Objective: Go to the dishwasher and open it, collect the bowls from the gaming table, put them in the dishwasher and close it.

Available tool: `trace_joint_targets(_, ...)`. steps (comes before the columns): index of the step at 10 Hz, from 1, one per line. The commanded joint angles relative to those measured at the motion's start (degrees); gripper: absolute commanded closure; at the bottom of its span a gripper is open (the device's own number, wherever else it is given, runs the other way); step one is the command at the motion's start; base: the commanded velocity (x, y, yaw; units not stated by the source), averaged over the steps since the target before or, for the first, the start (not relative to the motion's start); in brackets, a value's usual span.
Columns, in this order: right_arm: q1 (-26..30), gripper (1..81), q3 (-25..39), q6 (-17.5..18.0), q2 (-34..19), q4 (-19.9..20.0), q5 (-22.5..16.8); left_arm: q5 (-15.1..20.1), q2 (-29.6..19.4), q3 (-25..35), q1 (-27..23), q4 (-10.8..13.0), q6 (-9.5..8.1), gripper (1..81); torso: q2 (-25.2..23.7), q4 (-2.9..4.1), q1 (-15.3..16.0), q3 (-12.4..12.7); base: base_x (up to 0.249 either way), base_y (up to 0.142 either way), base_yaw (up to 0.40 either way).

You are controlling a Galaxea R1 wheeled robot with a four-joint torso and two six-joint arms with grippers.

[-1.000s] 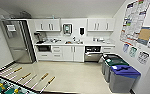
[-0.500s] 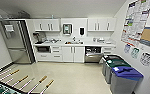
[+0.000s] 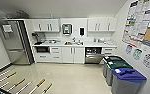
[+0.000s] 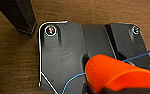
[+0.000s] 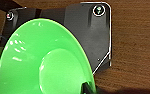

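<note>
The dishwasher (image 3: 93,55) sits under the counter at the far wall, right of the sink cupboards; its steel front shows below a dark upper band. Close to the left wrist camera an orange bowl (image 4: 118,73) hangs above the wooden floor, my left gripper (image 4: 103,90) shut on its edge. A light green bowl (image 5: 41,60) looms large in the right wrist view, hollow side up, with my right gripper (image 5: 87,88) shut on its rim. The gaming table is partly in view.
A steel fridge (image 3: 14,42) stands at the far left. Black, green and blue bins (image 3: 121,72) line the right wall. Rods of a foosball table (image 3: 21,83) reach in at the lower left. A dark furniture leg (image 4: 18,15) stands on the wooden floor.
The head view has drawn very slightly closer to the kitchen counter. Nothing among the things has visibly moved.
</note>
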Motion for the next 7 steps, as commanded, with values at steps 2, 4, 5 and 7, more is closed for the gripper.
trace_joint_targets(2, 2.34, 81.1, -0.06, -0.09, -0.65, -0.43, -3.3, 2.39, -0.38, 0.01, -2.84, 0.77, 0.29, 81.1, 0.0, 0.0, 0.02, 0.0, 0.126, 0.0, 0.0)
trace_joint_targets(4, 2.34, 81.1, -0.14, -0.09, -0.65, -0.43, -3.31, 2.39, -0.38, 0.01, -2.84, 0.77, 0.29, 81.1, 0.0, 0.0, 0.0, 0.0, 0.126, 0.0, 0.0)
trace_joint_targets(5, 2.42, 81.1, -0.15, -0.09, -0.65, -0.43, -3.31, 2.39, -0.38, 0.01, -2.84, 0.77, 0.29, 81.1, -0.02, 0.0, 0.0, 0.0, 0.126, -0.061, 0.0)
trace_joint_targets(7, 2.34, 81.1, -0.15, -0.09, -0.65, -0.43, -3.31, 2.48, -0.38, 0.01, -2.84, 0.77, 0.29, 81.1, -0.02, 0.0, 0.0, 0.0, 0.126, -0.061, 0.0)
